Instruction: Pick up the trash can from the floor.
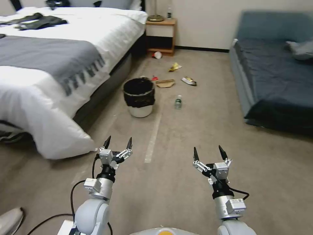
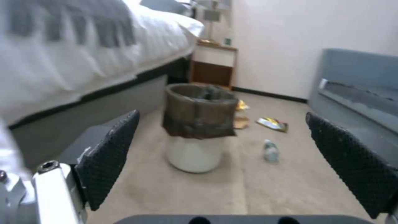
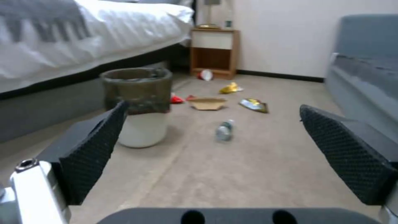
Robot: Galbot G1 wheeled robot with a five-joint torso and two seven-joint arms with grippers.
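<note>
left tool (image 1: 118,142) and right tool (image 1: 209,152) held low at 6 o'clock, both released, empty | trash can (image 1: 139,97) upright on floor (image 1: 182,137) at 12 o'clock, well apart, beside bed (image 1: 49,65) | risk: can wider than a tool; liner (image 1: 139,94) may be pulled off, can tipped; bottle (image 1: 177,102) at its 3 o'clock may be struck

arms: silver-white, black cables | left gripper (image 1: 118,142), right gripper (image 1: 209,152): black textured pointed fingers | torso: orange mark

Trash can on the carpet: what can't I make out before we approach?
- Round white trash can with black liner: its bottom inside, head view, hidden by its wall.
- Its far side, left wrist view, hidden by its own body.
- Clear plastic bottle: label too small, head view.
</note>
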